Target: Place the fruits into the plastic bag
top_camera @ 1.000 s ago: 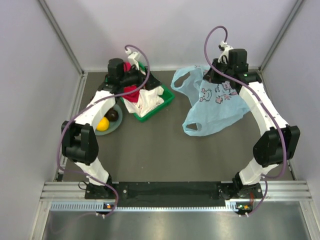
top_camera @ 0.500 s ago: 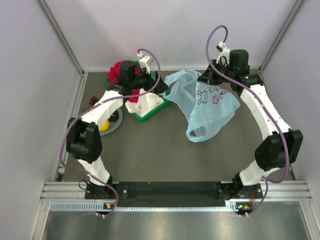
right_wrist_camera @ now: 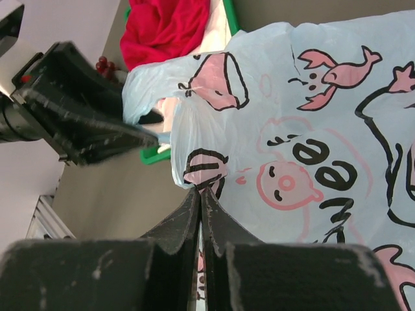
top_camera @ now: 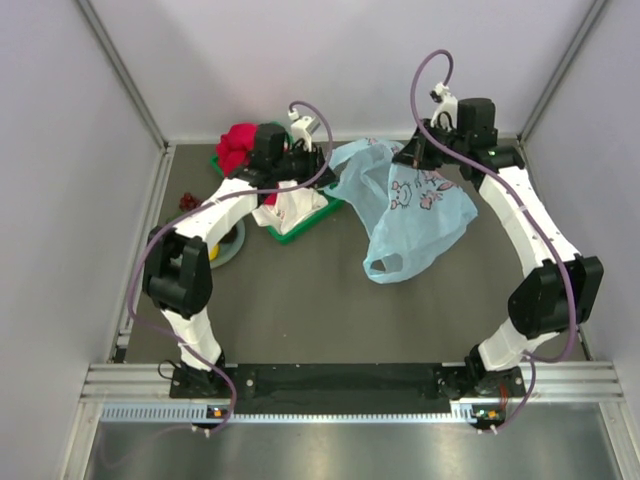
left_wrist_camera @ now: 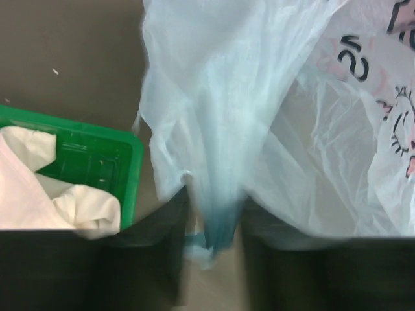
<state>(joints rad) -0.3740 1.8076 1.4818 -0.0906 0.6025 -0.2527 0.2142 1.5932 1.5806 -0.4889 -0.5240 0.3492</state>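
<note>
Dark grey-brown table (top_camera: 300, 310), matt, evenly lit. Plain pale panel walls (top_camera: 330, 60) close off the table's far, left and right sides, with aluminium posts (top_camera: 122, 72) at its far corners. Slotted aluminium rail (top_camera: 350, 378) along its near edge.

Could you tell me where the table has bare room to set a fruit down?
The broad strip of dark table along the near edge, in front of the round grey-green plate, green plastic tray and light-blue plastic bag, is bare. The back half is crowded with those things.
</note>
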